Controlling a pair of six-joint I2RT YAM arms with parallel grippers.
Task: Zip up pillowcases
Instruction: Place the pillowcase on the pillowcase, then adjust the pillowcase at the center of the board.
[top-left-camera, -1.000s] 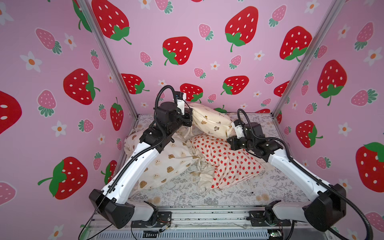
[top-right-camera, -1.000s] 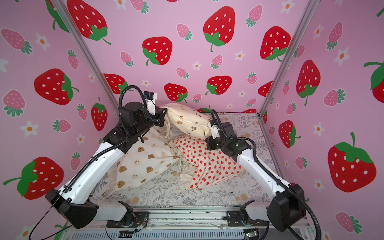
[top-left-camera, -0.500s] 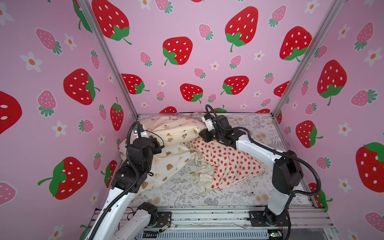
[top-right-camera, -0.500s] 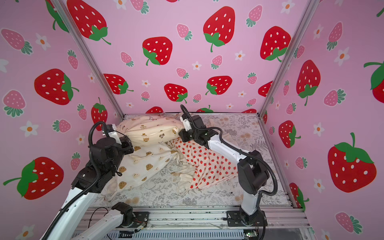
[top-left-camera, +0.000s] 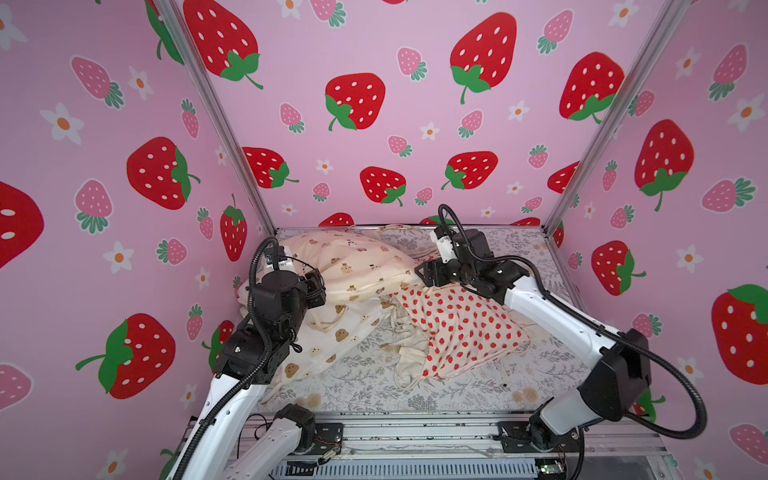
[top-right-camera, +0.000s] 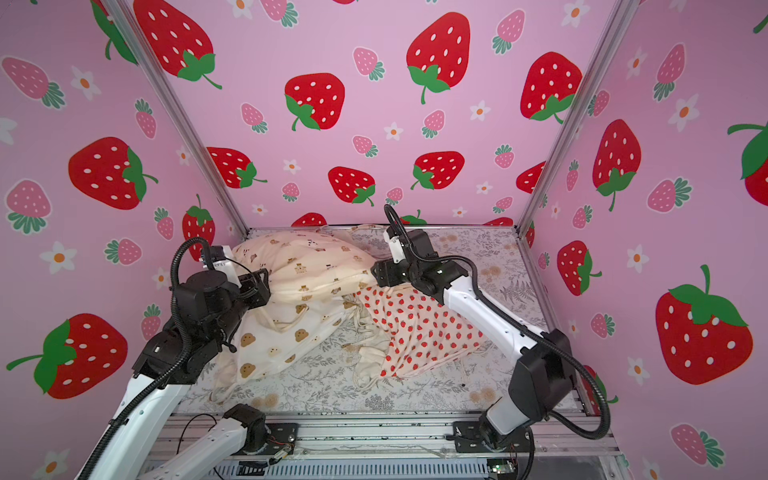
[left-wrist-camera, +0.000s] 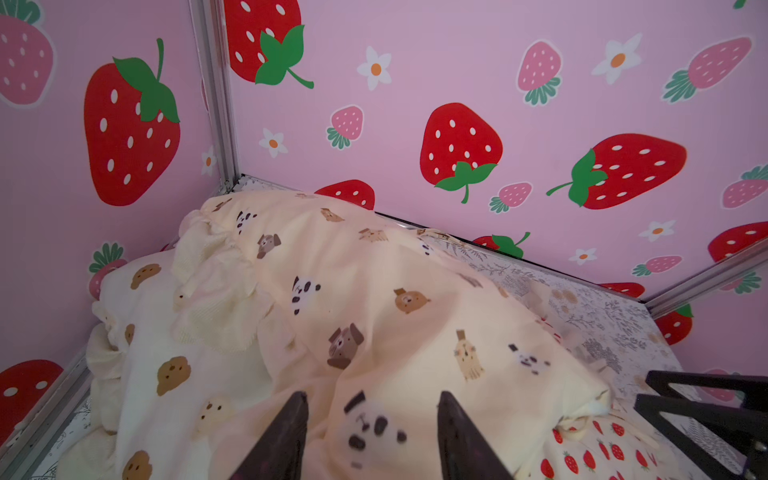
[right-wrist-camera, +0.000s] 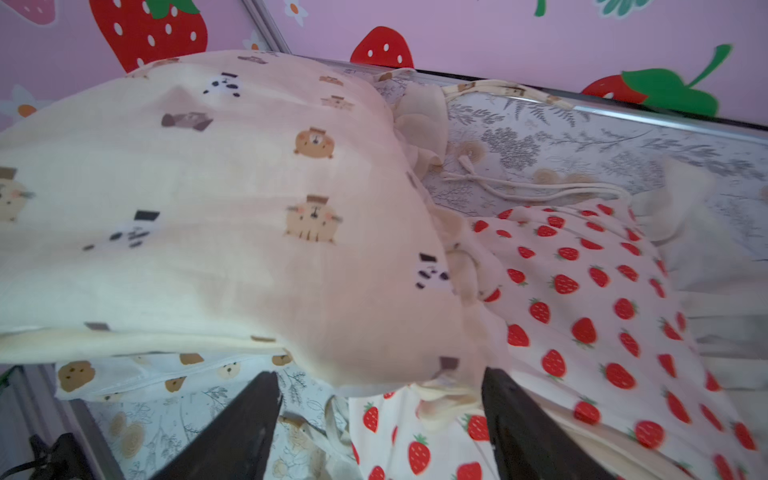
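Observation:
The bears-and-pandas pillowcase (top-left-camera: 353, 266) (top-right-camera: 307, 266) lies at the back left, resting partly on the bear-face pillowcase (top-left-camera: 332, 336) (top-right-camera: 282, 340). The strawberry pillowcase (top-left-camera: 461, 328) (top-right-camera: 415, 328) lies to the right of them. My left gripper (top-left-camera: 318, 286) (left-wrist-camera: 372, 415) is open at the panda pillow's left end, with nothing between its fingers. At the same pillow's right corner (right-wrist-camera: 415, 365), my right gripper (top-left-camera: 422, 274) (right-wrist-camera: 380, 395) stands open, holding nothing. No zipper shows in any view.
A grey fern-printed sheet (top-left-camera: 457, 395) covers the floor. Pink strawberry walls (top-left-camera: 374, 124) and metal corner posts (top-left-camera: 216, 124) close in three sides. Cream tie strings (right-wrist-camera: 519, 187) trail behind the strawberry pillow. A metal rail (top-left-camera: 415, 432) runs along the front.
A second ago both grippers were shut on the panda pillow, holding it up at the back. It now lies at the back left, and both grippers have opened.

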